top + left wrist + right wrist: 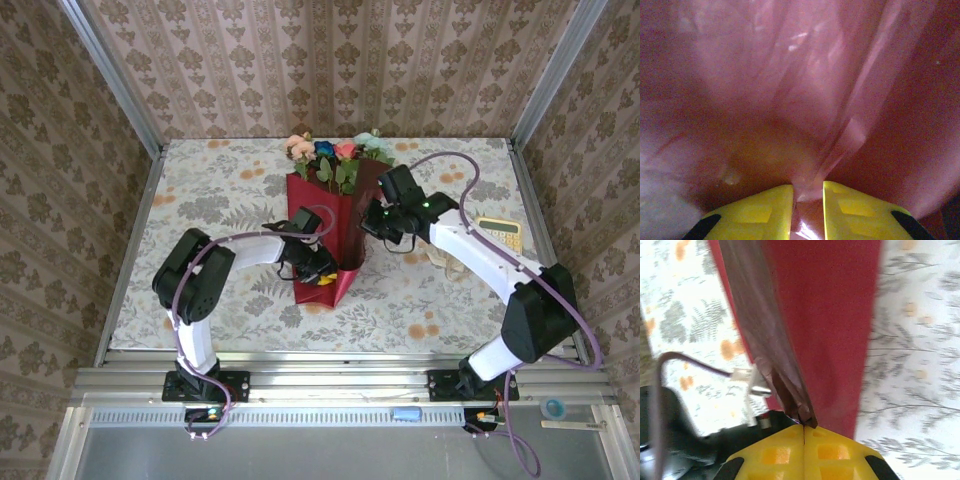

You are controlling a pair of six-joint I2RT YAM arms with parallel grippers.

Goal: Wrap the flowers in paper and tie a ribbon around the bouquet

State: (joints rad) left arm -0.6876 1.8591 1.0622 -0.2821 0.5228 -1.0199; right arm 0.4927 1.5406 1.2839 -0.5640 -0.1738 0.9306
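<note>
Two robot arms work a sheet of dark red paper [345, 230] at the centre of a floral-clothed table [220, 190], seen from above. The paper is folded into a long tapering sleeve, its wide mouth toward 12 o'clock and its narrow foot toward 6 o'clock. The flowers [335, 152], pink, red, blue and pale teal with green leaves, poke out of the mouth at the 12 o'clock end. The left gripper [322, 270] comes in from 9 o'clock low on the sleeve. Its wrist camera shows the yellow fingers [760, 210] nearly together, with a glossy crease of the paper [805, 90] not yet gripped in the narrow gap at the left gripper [807, 189]. The right gripper [372, 222] reaches in from 3 o'clock and meets the sleeve's right edge higher up. In its own camera the right gripper [804, 427] has its jaws clenched tight, pinching a folded edge of the paper [835, 315], which runs away from the fingertips toward 12 o'clock over the tablecloth [910, 340]. A pale yellow calculator [500, 233] lies on the table at 3 o'clock of the sleeve, just beyond the right arm.
</note>
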